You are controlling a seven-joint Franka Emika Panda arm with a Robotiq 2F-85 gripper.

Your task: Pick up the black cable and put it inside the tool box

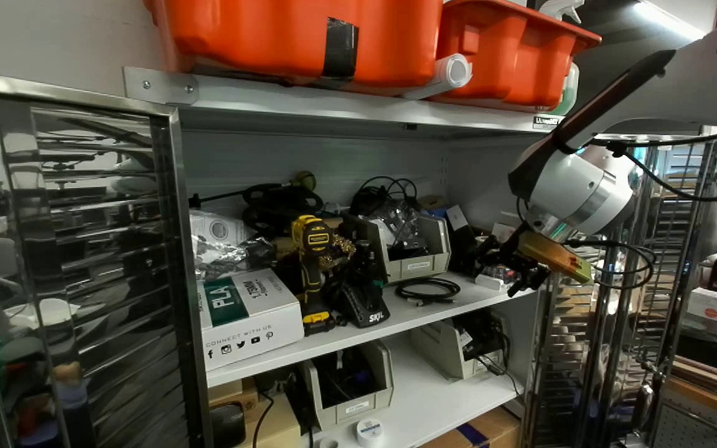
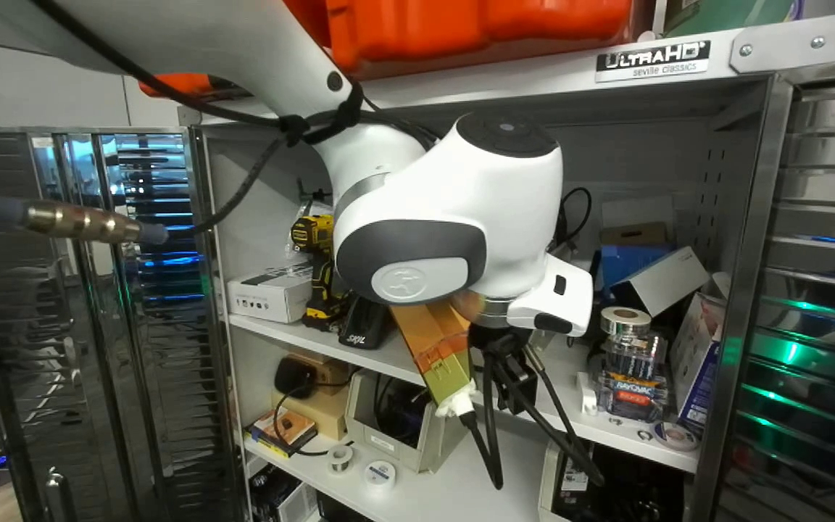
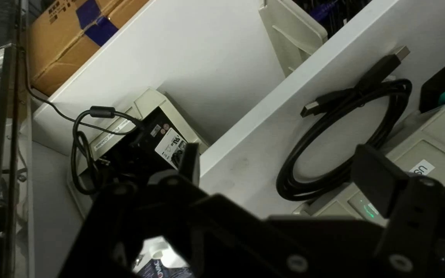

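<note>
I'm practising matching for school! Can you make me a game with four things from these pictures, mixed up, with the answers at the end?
1. black cable
2. drill
3. gripper
4. big tubs

A. spread wide, holding nothing
B. bright orange
C. coiled on a shelf
D. yellow and black

Pairs: 1-C, 2-D, 3-A, 4-B

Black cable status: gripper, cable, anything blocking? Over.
Gripper open, empty. Black cable coiled on the shelf, ungrasped. Labelled bin close alongside, may crowd the grasp.

In an exterior view: orange bin (image 1: 290,40) top, yellow-black drill (image 1: 312,274) near centre, white box (image 1: 253,317) with green panel (image 1: 224,302) lower left. Wrist view: black cable (image 3: 308,142) right, brown carton (image 3: 66,42) with blue tape (image 3: 101,30) upper left.
</note>
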